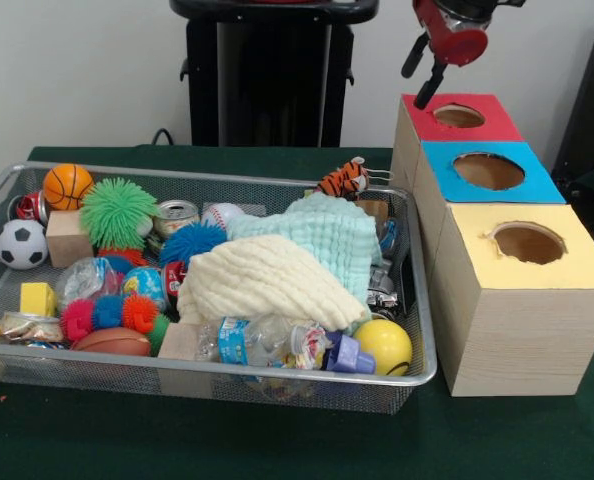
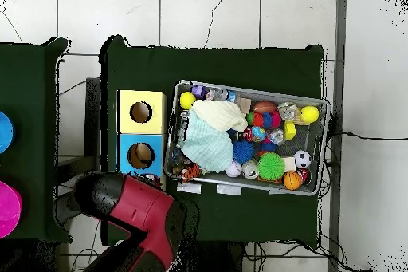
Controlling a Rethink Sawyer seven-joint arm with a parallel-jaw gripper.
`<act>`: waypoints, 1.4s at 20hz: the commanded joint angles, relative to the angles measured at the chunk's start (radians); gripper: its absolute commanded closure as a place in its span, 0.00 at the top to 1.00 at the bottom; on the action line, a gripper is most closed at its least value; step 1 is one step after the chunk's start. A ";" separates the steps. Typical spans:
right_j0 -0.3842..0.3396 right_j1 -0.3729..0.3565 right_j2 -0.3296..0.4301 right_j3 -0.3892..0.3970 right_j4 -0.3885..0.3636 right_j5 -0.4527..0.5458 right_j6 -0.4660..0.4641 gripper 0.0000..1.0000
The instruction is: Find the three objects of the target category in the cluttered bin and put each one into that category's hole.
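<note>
The gripper [image 1: 432, 85], open and empty, hangs just above the red-topped box [image 1: 455, 118], probably at that hole, while the wire bin [image 1: 417, 300] of balls, cloths and cans sits below and well aside.

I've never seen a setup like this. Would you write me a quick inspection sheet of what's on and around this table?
Surface: green cloth table.
Job's things: wire bin full of items; three boxes with round holes, red-topped, blue-topped, yellow-topped.
Clutter: cream cloth and pale green cloth over balls, cans, blocks; toy tiger at the far rim.
End effector: above the red-topped box, holding nothing visible; open.
Cables: black cables on the floor.
Surroundings: tiled floor, second table alongside.
</note>
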 commanded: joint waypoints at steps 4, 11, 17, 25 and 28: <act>-0.084 0.088 0.059 -0.099 -0.031 -0.092 0.159 1.00; -0.118 0.096 0.077 -0.138 -0.023 -0.109 0.145 1.00; -0.152 0.093 0.109 -0.138 -0.017 -0.146 0.116 1.00; -0.197 0.091 0.147 -0.141 -0.021 -0.197 0.076 1.00; -0.207 0.095 0.164 -0.136 -0.020 -0.218 0.071 1.00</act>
